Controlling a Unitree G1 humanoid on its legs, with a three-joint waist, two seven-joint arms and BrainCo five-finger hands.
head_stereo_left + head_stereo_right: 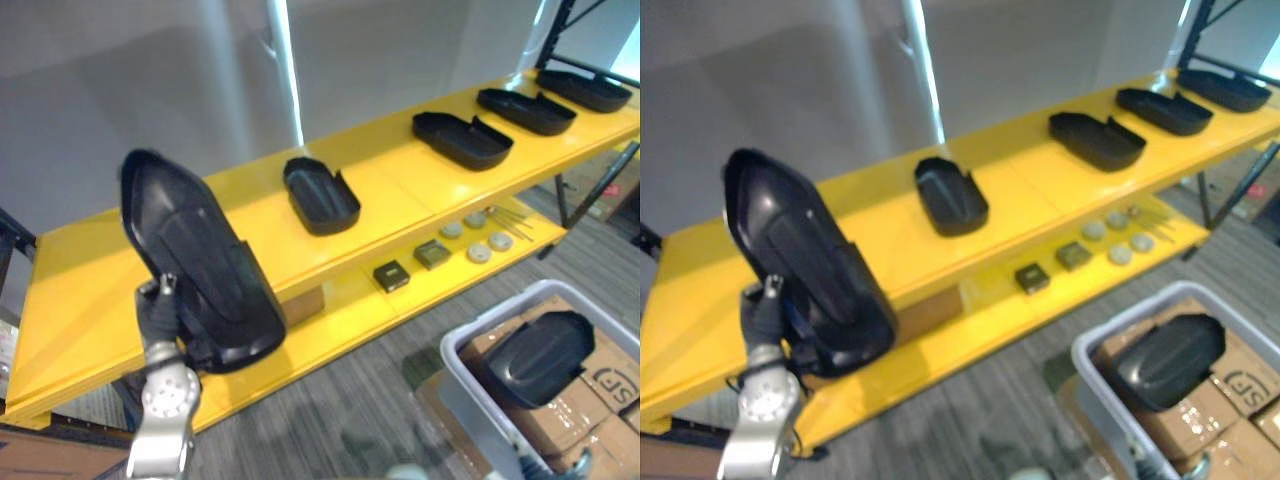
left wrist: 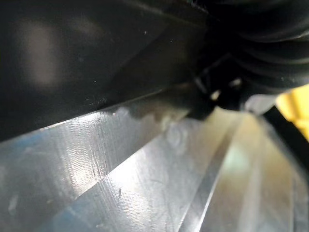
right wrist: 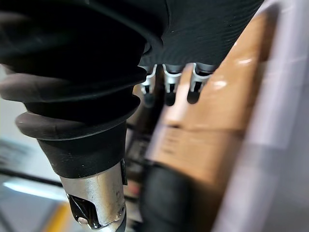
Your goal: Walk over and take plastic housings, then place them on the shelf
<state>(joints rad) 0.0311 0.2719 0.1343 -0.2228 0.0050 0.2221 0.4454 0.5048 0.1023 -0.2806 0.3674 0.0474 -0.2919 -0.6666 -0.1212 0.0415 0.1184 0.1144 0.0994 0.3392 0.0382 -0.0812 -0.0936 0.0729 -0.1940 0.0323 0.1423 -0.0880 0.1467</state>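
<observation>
My left hand [image 1: 158,312] is curled round the lower edge of a large black plastic housing [image 1: 195,260] and holds it upright, in front of the left end of the yellow shelf [image 1: 90,270]. Several more black housings lie in a row on the top shelf, the nearest [image 1: 320,195] at the middle and others [image 1: 462,138] toward the right. In the right wrist view, my right hand [image 3: 166,87] is open and empty over cardboard boxes. Another black housing [image 1: 540,358] sits in the grey bin at the lower right.
The grey bin [image 1: 468,392] holds cardboard boxes [image 1: 605,385]. On the lower yellow shelf lie small square parts [image 1: 391,275] and round discs [image 1: 478,252]. A dark rack post [image 1: 560,30] stands at the far right. The floor is grey wood-look planking.
</observation>
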